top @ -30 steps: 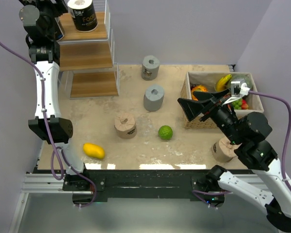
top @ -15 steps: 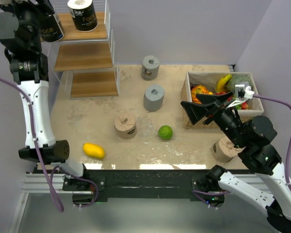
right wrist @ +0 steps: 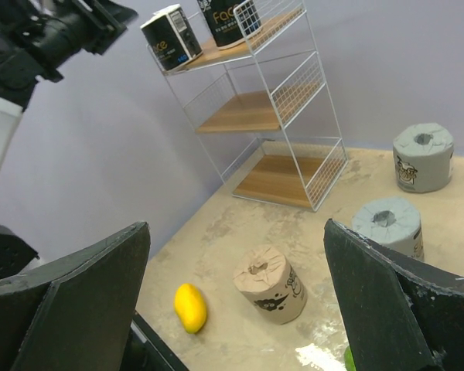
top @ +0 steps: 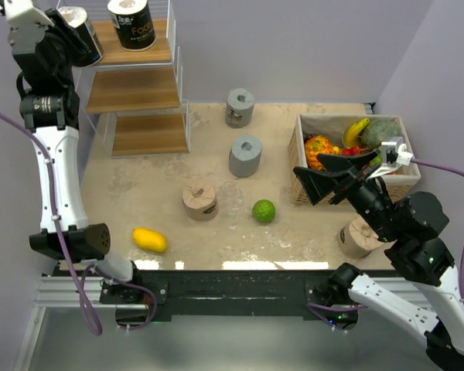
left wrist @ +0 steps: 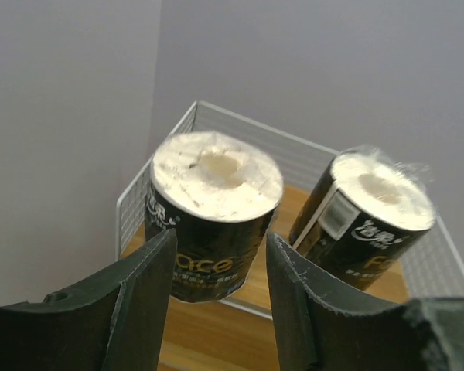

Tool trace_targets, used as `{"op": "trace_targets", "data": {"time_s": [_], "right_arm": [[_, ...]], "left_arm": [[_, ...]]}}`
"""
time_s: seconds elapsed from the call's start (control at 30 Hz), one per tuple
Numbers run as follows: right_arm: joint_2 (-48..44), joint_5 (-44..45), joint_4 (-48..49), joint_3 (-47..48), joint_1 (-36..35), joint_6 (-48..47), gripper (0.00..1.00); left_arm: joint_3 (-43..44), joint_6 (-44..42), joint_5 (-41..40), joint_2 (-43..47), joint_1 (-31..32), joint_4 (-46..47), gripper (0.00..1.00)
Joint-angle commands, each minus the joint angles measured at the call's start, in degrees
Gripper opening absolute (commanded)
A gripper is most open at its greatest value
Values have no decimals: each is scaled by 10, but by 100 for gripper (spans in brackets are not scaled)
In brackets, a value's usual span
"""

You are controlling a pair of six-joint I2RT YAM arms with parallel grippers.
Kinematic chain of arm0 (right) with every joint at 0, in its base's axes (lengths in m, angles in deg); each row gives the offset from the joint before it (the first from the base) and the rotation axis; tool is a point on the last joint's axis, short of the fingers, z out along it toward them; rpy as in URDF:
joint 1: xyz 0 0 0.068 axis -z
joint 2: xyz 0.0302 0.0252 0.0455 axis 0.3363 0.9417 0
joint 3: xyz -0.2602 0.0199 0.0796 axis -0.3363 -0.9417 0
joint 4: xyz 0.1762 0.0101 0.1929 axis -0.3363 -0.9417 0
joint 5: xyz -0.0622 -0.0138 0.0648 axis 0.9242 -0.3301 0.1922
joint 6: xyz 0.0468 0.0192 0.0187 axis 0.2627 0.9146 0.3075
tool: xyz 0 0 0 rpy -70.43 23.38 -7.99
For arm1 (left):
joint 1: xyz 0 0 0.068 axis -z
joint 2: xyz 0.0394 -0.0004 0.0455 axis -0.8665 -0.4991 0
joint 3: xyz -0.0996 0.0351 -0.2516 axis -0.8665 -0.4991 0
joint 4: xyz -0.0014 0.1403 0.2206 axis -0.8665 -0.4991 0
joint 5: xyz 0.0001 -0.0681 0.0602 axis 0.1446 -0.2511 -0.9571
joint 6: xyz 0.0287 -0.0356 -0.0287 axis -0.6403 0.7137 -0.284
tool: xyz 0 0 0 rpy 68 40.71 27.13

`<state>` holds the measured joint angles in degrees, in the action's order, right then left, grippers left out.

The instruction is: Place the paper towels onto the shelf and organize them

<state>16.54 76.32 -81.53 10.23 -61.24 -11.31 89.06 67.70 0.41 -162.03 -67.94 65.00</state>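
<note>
The left end effector (left wrist: 220, 238) has its fingers apart, clamped on nothing. A black roll (left wrist: 216, 224) stands just beyond the fingertips at the left end of the shelf's (top: 143, 89) top tier. A second black roll (left wrist: 367, 224) stands close to its right. The right end effector (right wrist: 236, 226) hangs wide open and empty over the surface (top: 155, 185).

The main risk, as I judge it, is that left-hand roll. It sits near the tier's edge with the fingers flanking its lower sides, so a sideways swing or a dip of the wrist could clip it, knocking it into its neighbour or off the shelf. The withdrawal wants to go straight back.

Four rolls are not yet shelved:
- two grey (top: 240, 107) (top: 245, 154)
- a tan one (top: 199, 199) mid-surface
- a tan one (top: 359, 236) at the near edge, partly hidden under the right arm, which could nudge it off when it moves.

The green fruit (top: 264, 210) lies near the mid-surface rolls and could be bumped during a pick.

Compared with a second ago, the left arm has shifted toward the near side and slightly lower. It has brought its fingers to the left-hand black roll, which it had mostly hidden. The right arm has drifted slightly to the right and toward the near edge. The loose rolls, the green fruit and the yellow fruit (top: 149, 239) lie where they did.
</note>
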Motion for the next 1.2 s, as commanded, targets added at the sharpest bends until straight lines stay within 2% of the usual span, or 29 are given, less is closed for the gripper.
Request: {"op": "trace_targets", "data": {"time_s": [0.0, 0.13, 0.47, 0.97, 1.17], "right_arm": [[-2, 3, 5, -2, -1, -17, 98], [-1, 8, 9, 0, -1, -20, 98], [12, 5, 17, 3, -1, -14, 98], [19, 17, 10, 3, -2, -6, 98], [24, 36, -18, -5, -2, -6, 98]], "left_arm": [[7, 14, -29, -26, -10, -25, 53], [8, 12, -28, -49, -15, -17, 53], [12, -12, 11, -94, -18, 76, 55], [35, -7, 103, -164, -19, 108, 58], [22, -12, 123, -117, -20, 104, 64]]}}
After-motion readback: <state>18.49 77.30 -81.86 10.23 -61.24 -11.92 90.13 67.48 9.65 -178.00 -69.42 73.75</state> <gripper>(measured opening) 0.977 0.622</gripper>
